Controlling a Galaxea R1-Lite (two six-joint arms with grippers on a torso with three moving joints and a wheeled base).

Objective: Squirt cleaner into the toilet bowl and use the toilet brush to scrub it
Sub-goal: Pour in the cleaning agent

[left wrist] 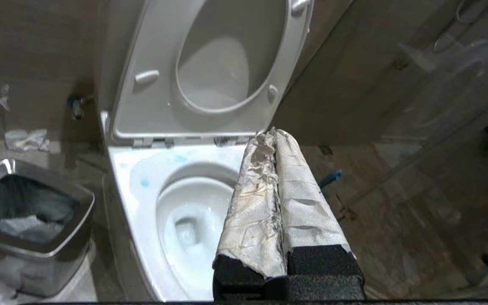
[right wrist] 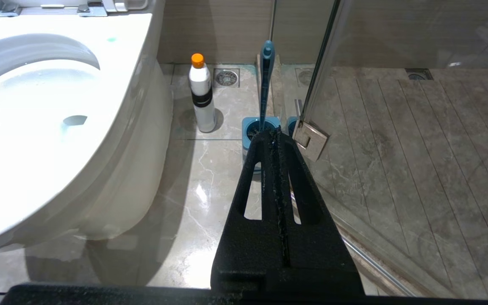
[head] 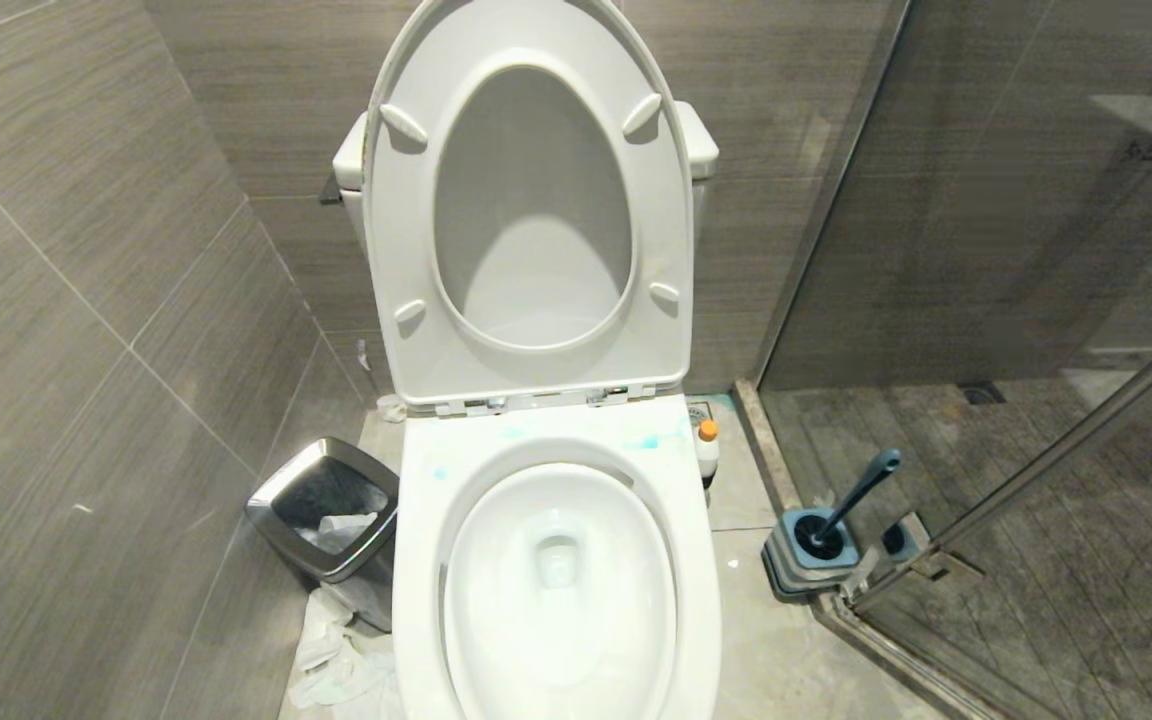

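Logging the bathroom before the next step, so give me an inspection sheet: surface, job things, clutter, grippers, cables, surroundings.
Surface: toilet bowl open, seat and lid up; turquoise smears on the back rim.
Job's things: cleaner upright on the floor beside the bowl, cap on; toilet brush standing in its holder.
Clutter: crumpled paper on the floor by the waste bin.
Grippers: left gripper shut, empty, in front of the toilet; right gripper shut, empty.
Cables: nothing seen.
Surroundings: tiled walls, glass shower door.

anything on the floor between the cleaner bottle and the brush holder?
Nothing. In the right wrist view, bare tile separates the cleaner from the brush holder; a floor drain sits behind that gap, by the wall.
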